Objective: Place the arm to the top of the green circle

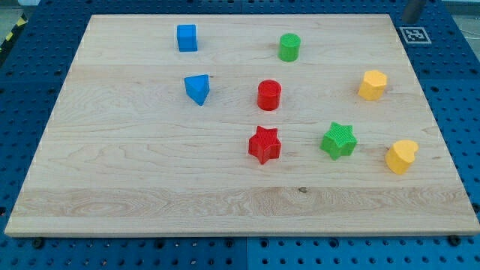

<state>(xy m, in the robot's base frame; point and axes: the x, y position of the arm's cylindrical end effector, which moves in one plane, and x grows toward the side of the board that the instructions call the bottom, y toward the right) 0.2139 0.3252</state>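
End effector: only a grey rod (413, 9) is seen at the view's top right, my tip hidden, state untellable | green circle (289, 46) is seen down-left of it on tabletop (150, 180) | red circle (269, 95) is seen farther down-left

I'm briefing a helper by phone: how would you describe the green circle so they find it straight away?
Start at the wooden board and look along its top edge, right of centre. The green circle stands there, above the red circle. The other green block, the green star, is spiky and sits lower right.
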